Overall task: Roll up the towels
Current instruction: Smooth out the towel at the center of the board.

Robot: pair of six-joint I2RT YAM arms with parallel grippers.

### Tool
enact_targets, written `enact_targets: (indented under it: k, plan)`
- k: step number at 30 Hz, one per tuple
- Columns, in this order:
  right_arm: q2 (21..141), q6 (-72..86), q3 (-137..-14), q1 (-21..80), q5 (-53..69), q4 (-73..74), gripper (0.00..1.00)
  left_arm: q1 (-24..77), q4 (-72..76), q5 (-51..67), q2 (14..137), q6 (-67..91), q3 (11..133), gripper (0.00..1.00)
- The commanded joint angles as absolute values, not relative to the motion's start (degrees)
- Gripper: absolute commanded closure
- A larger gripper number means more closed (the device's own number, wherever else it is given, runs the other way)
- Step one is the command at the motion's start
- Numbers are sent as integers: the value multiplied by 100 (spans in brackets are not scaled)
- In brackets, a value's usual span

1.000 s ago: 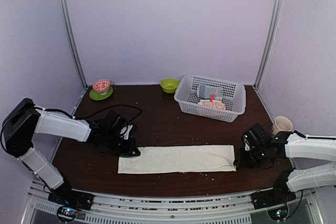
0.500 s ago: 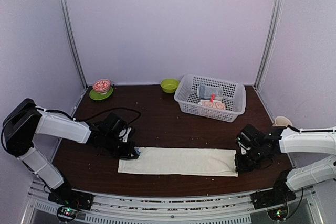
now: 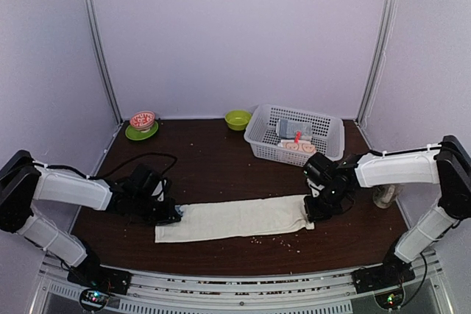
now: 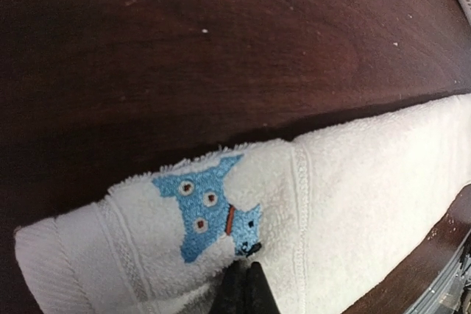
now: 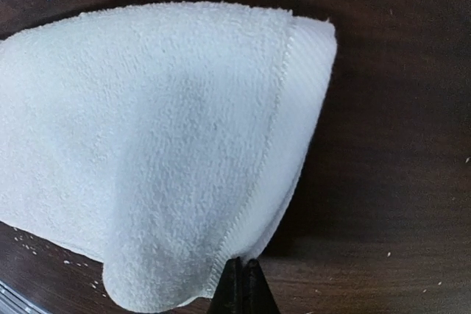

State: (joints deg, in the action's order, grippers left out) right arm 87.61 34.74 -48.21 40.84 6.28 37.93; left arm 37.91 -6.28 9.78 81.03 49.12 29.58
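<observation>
Two towels are in view, and the plain towel, cream-white, is the one held at both ends. It lies folded into a long narrow band on the dark wooden surface, in front of the white basket and stretching away to that basket's left, on the side of the arm bases. Its pile is thick looped terry, with a flat woven hem band near each end. At the end farthest from the basket, a small blue embroidered creature with round white-ringed spots and a red stroke sits just inside the hem, and the cloth there humps up in a soft fold. The left hand has its dark fingertips pressed together on that end, pinching the cloth right below the blue creature. The end nearest the basket is drawn up into a rounded, doubled-over corner, its hem curving down to the right hand, whose fingertips are closed tight on the hem's edge. Between the two hands the band runs slightly askew, its far-from-basket end closer to the arm bases, with small pale crumbs scattered beside it on the surface. The cartoon towel, cream with orange-pink faces, lies inside the basket next to a grey-blue roll.
</observation>
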Motion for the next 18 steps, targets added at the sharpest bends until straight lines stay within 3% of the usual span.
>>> enact_targets:
  k: [1,7,11,13,16,18]
  plan:
    - [8964,2886,-5159,3812,264,4028,100,3668,-1614,200,8085,5224,2637,100]
    - [9089,2909,-4963,3309,88,4023,99,3640,-1583,268,8417,5155,3021,100]
    - [8780,3006,-5036,3309,134,4078,64,3641,-1744,475,8495,4811,3382,98]
    - [8474,3104,-5107,3307,102,4123,56,3639,-1874,583,8414,4634,3540,84]
    - [8192,3261,-5195,3309,261,3974,55,3639,-2025,791,8199,4463,3716,62]
    - [8204,3356,-5268,3315,348,3822,57,3647,-2118,906,8034,4399,3840,53]
